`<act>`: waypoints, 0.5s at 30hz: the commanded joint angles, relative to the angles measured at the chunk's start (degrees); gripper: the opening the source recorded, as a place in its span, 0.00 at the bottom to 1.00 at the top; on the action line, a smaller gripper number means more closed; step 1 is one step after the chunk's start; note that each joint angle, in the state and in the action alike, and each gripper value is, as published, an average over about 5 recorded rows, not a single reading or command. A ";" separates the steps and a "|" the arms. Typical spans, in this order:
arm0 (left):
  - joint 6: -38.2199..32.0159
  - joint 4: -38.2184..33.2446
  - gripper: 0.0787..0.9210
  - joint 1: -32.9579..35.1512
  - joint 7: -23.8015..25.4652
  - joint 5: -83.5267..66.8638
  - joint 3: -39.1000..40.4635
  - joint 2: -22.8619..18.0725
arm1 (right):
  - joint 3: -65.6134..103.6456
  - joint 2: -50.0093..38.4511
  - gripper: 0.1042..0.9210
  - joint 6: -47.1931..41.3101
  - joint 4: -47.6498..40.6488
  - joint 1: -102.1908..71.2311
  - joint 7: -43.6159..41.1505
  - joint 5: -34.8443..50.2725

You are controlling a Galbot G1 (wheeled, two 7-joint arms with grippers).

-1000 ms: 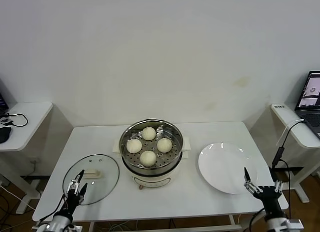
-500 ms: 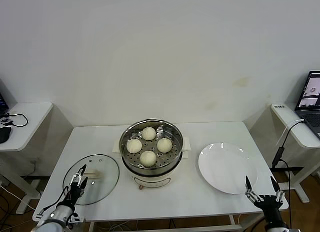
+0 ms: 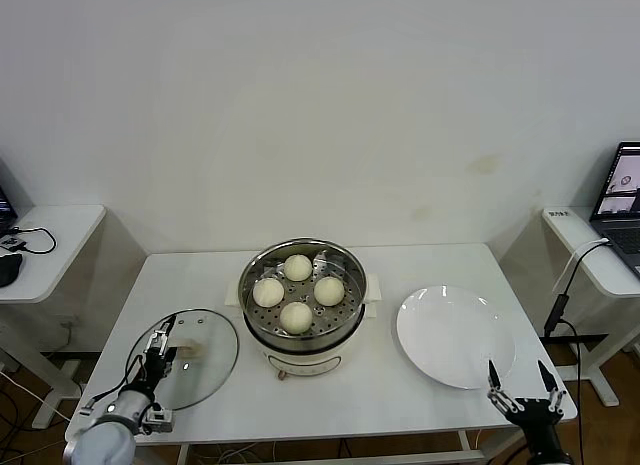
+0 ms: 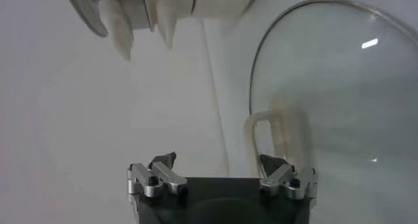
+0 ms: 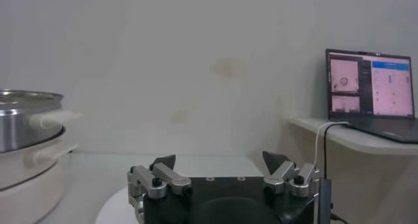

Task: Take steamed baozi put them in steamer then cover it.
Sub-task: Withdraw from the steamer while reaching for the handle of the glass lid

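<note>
Head view: four cream-white round steamed baozi [image 3: 297, 291] sit in the shiny steel steamer [image 3: 300, 305] mid white tabletop [image 3: 380, 385]. The clear glass cover [image 3: 184, 357] lies left of it, under the left gripper [image 3: 160, 350].

Left wrist view: fingers [image 4: 162, 161] wide, holding nothing.

Right wrist view: right gripper [image 5: 219, 161] fingers wide, holding nothing.

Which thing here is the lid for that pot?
On the white table, look to the robot's left of the steel steamer. The glass lid lies flat there: round like the white plate, but see-through, with a cream handle.
</note>
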 commanded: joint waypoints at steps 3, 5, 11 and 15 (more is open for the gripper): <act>-0.01 3.94 0.88 -4.39 0.47 -0.67 1.27 -0.04 | 0.00 0.25 0.88 0.07 -0.15 -0.20 -0.11 -0.33; 0.00 4.23 0.88 -4.71 0.46 -0.93 1.48 -0.17 | -0.07 0.28 0.88 0.08 -0.25 -0.18 -0.12 -0.43; 0.00 5.11 0.88 -5.19 0.31 -1.68 1.94 -0.52 | -0.30 0.34 0.88 0.13 -0.37 -0.14 -0.16 -0.71; -0.04 5.53 0.86 -5.04 0.21 -2.17 1.96 -0.47 | -0.38 0.31 0.88 0.18 -0.35 -0.17 -0.20 -0.78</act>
